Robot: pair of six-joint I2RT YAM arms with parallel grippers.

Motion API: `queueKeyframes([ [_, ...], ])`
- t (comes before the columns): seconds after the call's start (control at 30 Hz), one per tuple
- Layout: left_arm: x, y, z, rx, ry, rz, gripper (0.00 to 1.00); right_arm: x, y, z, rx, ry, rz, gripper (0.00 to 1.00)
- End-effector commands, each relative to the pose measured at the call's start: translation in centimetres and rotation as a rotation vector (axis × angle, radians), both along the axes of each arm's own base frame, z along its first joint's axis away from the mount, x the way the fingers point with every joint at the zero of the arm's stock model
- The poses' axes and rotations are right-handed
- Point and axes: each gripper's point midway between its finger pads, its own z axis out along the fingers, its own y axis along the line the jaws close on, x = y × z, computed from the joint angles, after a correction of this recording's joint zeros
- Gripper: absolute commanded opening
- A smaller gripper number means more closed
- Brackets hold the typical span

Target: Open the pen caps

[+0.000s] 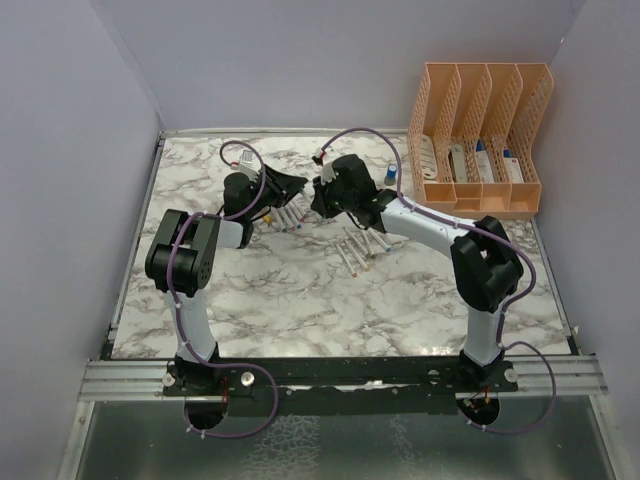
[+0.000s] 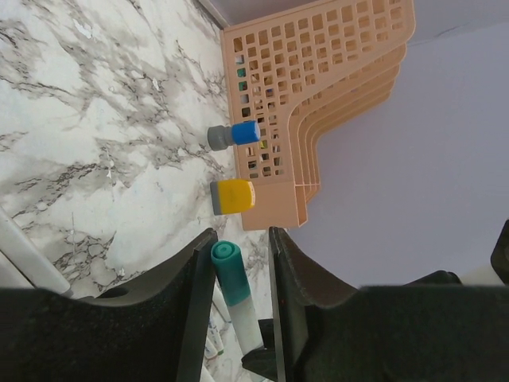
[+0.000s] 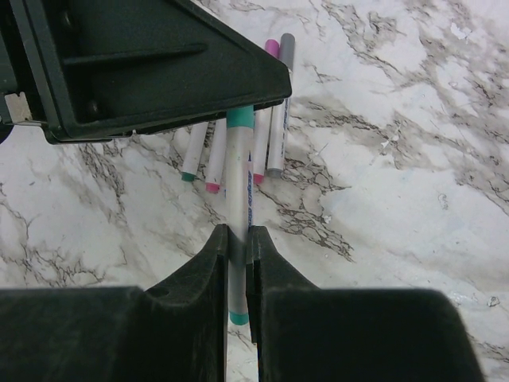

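While the right gripper [image 3: 236,243] clamps the white pen [image 3: 238,187] tight at its barrel, my left gripper [image 2: 241,243] stands part-open astride the teal cap [image 2: 229,274], gap on one side. Centre, pinch fully, then pull straight along the pen's axis.

We find bare desk [image 1: 300,300] open near the arm bases and along the left side. Midway, the left tool [image 2: 242,235] and right tool [image 3: 237,235] meet, bridged by a teal-capped pen [image 3: 238,199], with loose pens [image 1: 358,250] lying just beside. A peach file organizer [image 1: 480,130] blocks the far right corner.
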Motion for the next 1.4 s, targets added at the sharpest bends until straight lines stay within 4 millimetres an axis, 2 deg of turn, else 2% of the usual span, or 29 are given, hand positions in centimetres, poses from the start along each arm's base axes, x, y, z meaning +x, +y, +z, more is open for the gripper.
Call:
queueKeyframes([
  [0.0, -0.3, -0.5, 0.5, -0.015, -0.038, -0.024, 0.34, -0.7, 0.9, 3.1, 0.061, -0.050, 0.036, 0.02],
  [0.17, -0.3, -0.6, 0.5, -0.018, -0.039, -0.026, 0.23, -0.8, 1.0, 3.5, 0.066, -0.056, 0.041, 0.01],
  [0.23, -0.4, -0.6, 0.5, -0.018, -0.042, -0.027, 0.15, -0.9, 0.9, 3.5, 0.066, -0.057, 0.039, 0.01],
  [0.3, -0.4, -0.6, 0.5, -0.019, -0.043, -0.028, 0.03, -0.8, 0.9, 3.8, 0.068, -0.063, 0.037, 0.01],
  [0.37, -0.5, -0.7, 0.4, -0.020, -0.042, -0.032, 0.00, -0.8, 0.8, 3.8, 0.067, -0.064, 0.033, 0.02],
  [0.43, -0.6, -0.7, 0.3, -0.019, -0.042, -0.035, 0.00, -0.7, 0.7, 3.9, 0.064, -0.066, 0.026, 0.12],
  [0.53, -0.9, -0.7, 0.3, -0.018, -0.043, -0.038, 0.00, -0.5, 0.7, 3.9, 0.055, -0.065, 0.020, 0.39],
  [0.63, -1.2, -0.8, 0.6, -0.018, -0.050, -0.042, 0.00, -0.4, 0.7, 3.6, 0.047, -0.061, 0.018, 0.52],
  [0.93, -2.3, -2.0, 2.5, -0.020, -0.093, -0.069, 0.00, 0.2, 1.1, 2.3, 0.017, -0.033, 0.019, 0.53],
  [1.37, -3.1, -2.8, 3.8, -0.027, -0.119, -0.080, 0.00, 0.4, 1.0, 1.3, -0.006, -0.014, 0.008, 0.49],
])
